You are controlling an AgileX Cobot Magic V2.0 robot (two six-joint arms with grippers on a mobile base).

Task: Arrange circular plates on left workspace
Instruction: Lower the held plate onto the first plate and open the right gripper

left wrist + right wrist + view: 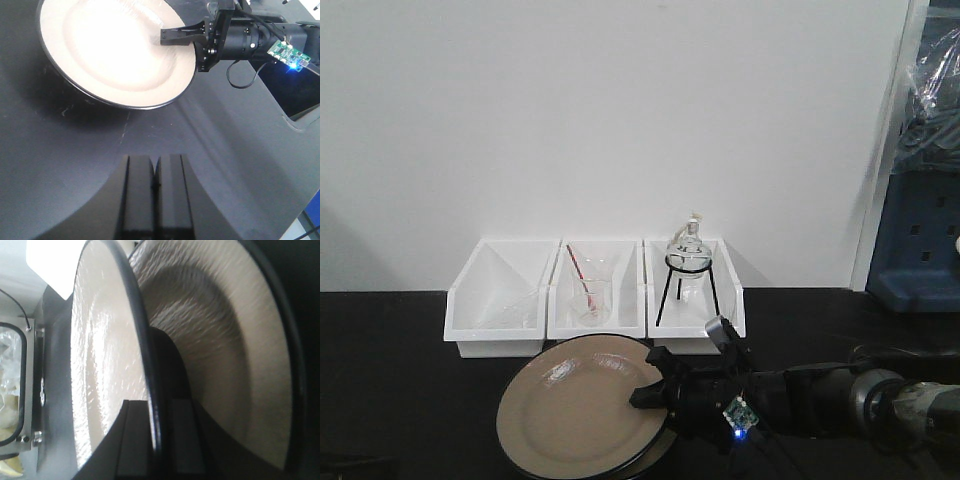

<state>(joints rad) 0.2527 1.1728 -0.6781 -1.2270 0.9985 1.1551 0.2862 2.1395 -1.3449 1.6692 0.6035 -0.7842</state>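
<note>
Two beige plates with black rims lie stacked on the black countertop (400,380) in front of the bins. My right gripper (645,388) is shut on the right rim of the upper plate (575,405) and holds it tilted, right edge raised. The lower plate (658,452) shows in part under it. In the right wrist view the jaws (160,410) clamp the upper plate's rim (100,365), with the lower plate (225,340) behind. My left gripper (155,165) is shut and empty over bare countertop (60,150), short of the plate (115,55).
Three white bins stand against the wall: the left one (500,300) with a clear object, the middle one (595,290) with a beaker and a red stick, the right one (695,290) with a round flask on a tripod. A blue crate (920,250) stands far right. A recessed edge (300,100) lies right of the plates.
</note>
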